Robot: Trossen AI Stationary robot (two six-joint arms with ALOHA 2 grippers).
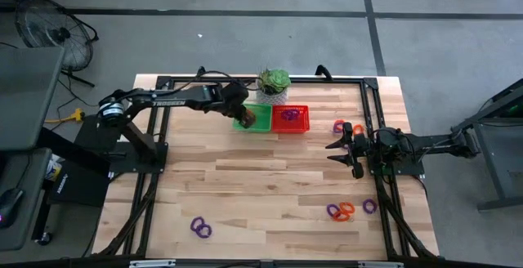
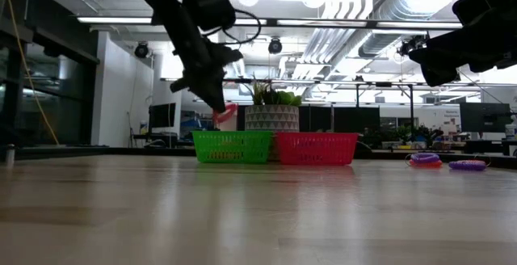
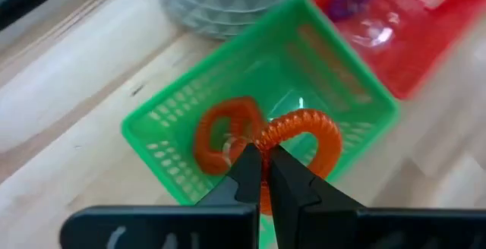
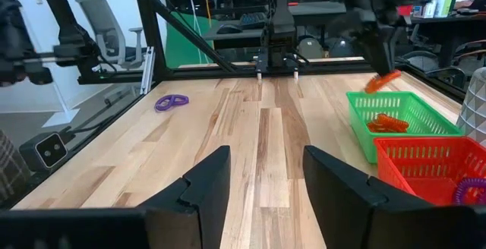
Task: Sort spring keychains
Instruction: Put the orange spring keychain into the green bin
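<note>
Pinched between the pressed-together fingers of the left gripper [image 3: 263,174], an orange spring keychain [image 3: 304,139] hangs just above the green basket [image 3: 163,144]. Below the gripper, another orange keychain [image 3: 220,135] lies inside. Release should come over the basket's middle, away from its walls. The right gripper [image 1: 341,148] waits spread, apart.

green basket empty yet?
No. The green basket already holds one orange keychain; the left gripper, jaws shut, holds a second orange keychain above it.
</note>
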